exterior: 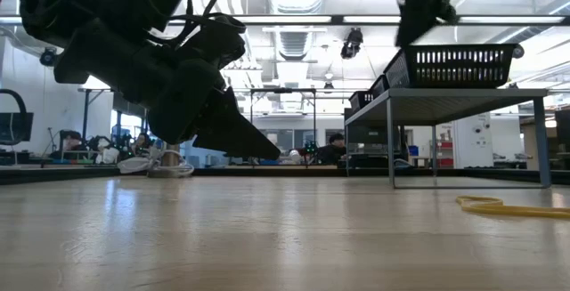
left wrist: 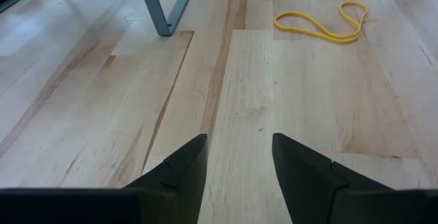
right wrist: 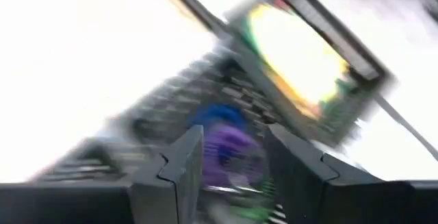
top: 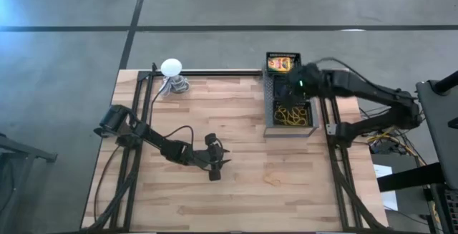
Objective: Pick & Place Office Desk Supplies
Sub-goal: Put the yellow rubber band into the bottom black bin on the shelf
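Nearest the lens, bare wooden tabletop (exterior: 267, 238); one yellow rubber band (left wrist: 321, 24) lies loose on it, ahead of left hand (top: 215, 159), fingers apart, empty. Right hand (top: 292, 84) above black trays (top: 270, 98), fingers parted, gripping nothing. Trays hold one yellow-and-green box (top: 280, 64), tangled bands (top: 292, 114), seemingly two rings, blue and purple (right wrist: 229, 152).

Rubber band on table ahead of left gripper (top: 215, 159); trays (top: 270, 105) possibly crowded.

One yellow-and-green box (top: 280, 64), one loose rubber band (left wrist: 321, 24), one band pile (top: 291, 115), three baskets (top: 269, 105), two arms
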